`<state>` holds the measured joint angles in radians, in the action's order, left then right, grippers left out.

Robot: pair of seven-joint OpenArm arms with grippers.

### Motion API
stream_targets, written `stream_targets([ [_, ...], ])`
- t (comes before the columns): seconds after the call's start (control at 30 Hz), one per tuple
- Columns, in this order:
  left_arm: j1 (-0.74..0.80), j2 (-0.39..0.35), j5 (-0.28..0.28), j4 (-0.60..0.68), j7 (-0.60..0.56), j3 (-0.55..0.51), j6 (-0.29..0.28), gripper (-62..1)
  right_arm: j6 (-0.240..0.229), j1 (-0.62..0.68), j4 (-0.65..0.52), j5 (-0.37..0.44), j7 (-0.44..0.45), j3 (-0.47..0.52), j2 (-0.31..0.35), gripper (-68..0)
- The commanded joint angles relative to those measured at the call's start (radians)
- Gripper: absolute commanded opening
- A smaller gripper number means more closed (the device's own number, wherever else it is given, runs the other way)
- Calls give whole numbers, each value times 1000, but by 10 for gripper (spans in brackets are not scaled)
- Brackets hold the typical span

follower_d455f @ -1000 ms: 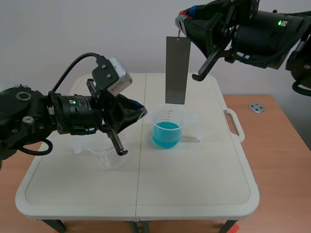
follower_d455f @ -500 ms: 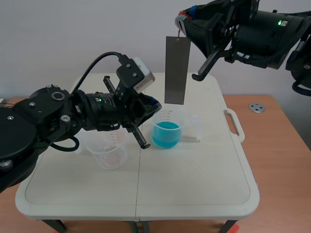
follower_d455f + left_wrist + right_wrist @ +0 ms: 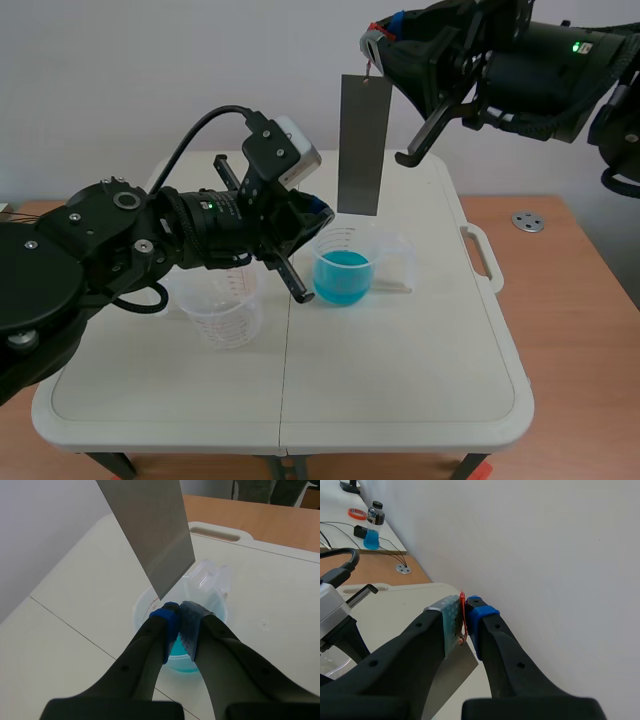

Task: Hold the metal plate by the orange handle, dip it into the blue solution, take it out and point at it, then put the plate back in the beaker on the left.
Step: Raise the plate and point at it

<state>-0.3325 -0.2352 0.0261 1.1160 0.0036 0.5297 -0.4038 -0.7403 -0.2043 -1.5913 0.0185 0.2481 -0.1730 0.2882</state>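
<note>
1. The empty beaker stands at 8 o'clock of the blue beaker and holds nothing. A second ago the left gripper hung right over it. Now only that arm's body crosses above it.
2. The left gripper has its fingers pressed together on nothing. It swung toward 2 o'clock, making most of that travel in the first half-second and barely shifting since. Its tips now sit over the blue beaker's rim at about 10 o'clock, aimed at the lower edge of the plate. They are near it, but I cannot tell if they touch.
3. The blue beaker has not moved, and the solution lies in it undisturbed.
4. The plate hangs upright at 12 o'clock above the blue beaker, clear of the liquid, exactly as a second ago.
5. The right gripper is clamped on the orange handle at the plate's top and has not moved.
6. The pointing step looks reached. What remains is carrying the plate toward 8 o'clock into the empty beaker, and the left arm, lying across that path, likely must withdraw first.
</note>
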Motion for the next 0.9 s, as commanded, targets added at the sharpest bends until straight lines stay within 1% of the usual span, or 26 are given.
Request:
stream_targets([
  [0.0,-17,4,-6,13,-13,-6,1,-594,-5,-23,-19,19,16,6,0,-662],
  [0.23,-11,-9,-7,14,-15,-8,3,-594,-5,-23,-19,19,16,6,0,-662],
  [0.37,34,-64,-12,51,-58,-28,29,-594,-5,-23,-19,19,16,6,0,-662],
  [0.47,94,-131,-26,116,-83,-74,29,-594,-5,-23,-19,19,17,6,0,-662],
  [0.6,210,-246,-71,234,-111,-157,29,-594,-5,-23,-19,19,21,6,0,-662],
  [0.77,399,-403,-167,380,-126,-305,29,-594,-5,-24,-19,19,31,6,0,-662],
  [0.87,536,-486,-208,441,-153,-417,29,-594,-5,-29,-19,19,36,6,0,-662],
])
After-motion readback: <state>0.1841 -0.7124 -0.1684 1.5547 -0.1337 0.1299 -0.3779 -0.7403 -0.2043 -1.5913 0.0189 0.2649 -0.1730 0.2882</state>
